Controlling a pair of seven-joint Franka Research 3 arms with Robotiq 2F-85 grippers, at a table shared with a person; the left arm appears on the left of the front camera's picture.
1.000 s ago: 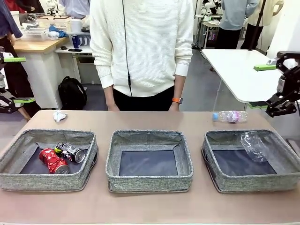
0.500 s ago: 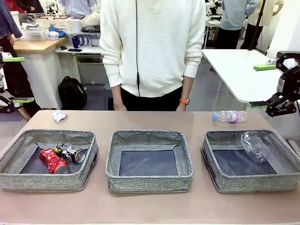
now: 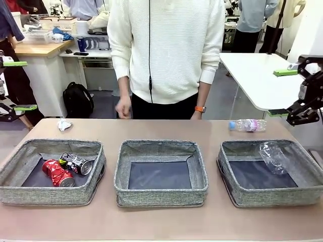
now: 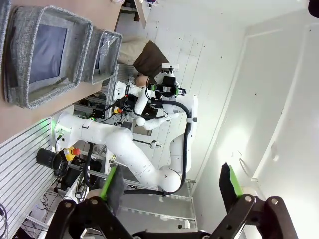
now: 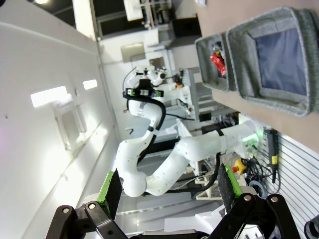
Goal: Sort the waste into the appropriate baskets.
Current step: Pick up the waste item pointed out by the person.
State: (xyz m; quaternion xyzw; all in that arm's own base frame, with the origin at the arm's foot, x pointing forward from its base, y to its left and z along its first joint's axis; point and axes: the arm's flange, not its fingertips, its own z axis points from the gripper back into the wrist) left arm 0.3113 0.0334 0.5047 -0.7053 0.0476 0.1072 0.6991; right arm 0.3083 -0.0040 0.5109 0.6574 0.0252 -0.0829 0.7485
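Reaching for the clear plastic bottle (image 3: 247, 124) suits your right gripper (image 3: 280, 93), which hangs spread wide and empty. The bottle lies on its side just behind the right-hand grey woven basket (image 3: 267, 196), long axis crosswise, inward of that gripper.

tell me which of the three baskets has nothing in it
The middle basket: its dark bottom is bare. The left basket holds a red can and a dark can; the right basket holds a clear bottle.

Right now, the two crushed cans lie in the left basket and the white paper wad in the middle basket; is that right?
No: the front view shows the white paper wad on the table beyond the left basket.
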